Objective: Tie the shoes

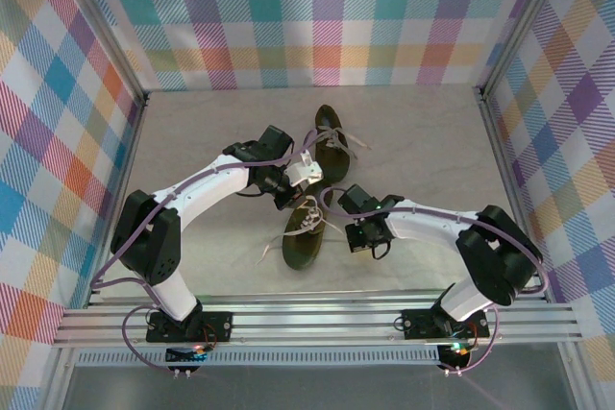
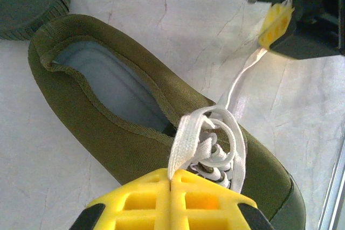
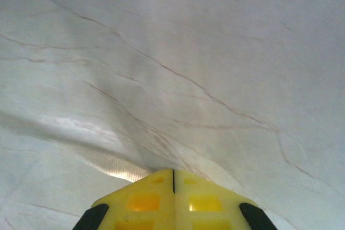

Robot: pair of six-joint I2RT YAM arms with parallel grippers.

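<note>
While one lace strand [image 2: 180, 138] is pinched in the closed left tool [image 2: 171, 179] and the other strand [image 2: 242, 74] in the closed right tool [image 3: 173, 174], a knot is judged underway on the near olive shoe [image 1: 306, 242] at the centre of the desk [image 1: 432, 141]; its mate [image 1: 332, 141] lies at 12 o'clock. An outward pull is called for.

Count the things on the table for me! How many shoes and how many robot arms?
Shoes: 2
Arms: 2
Total: 4
</note>
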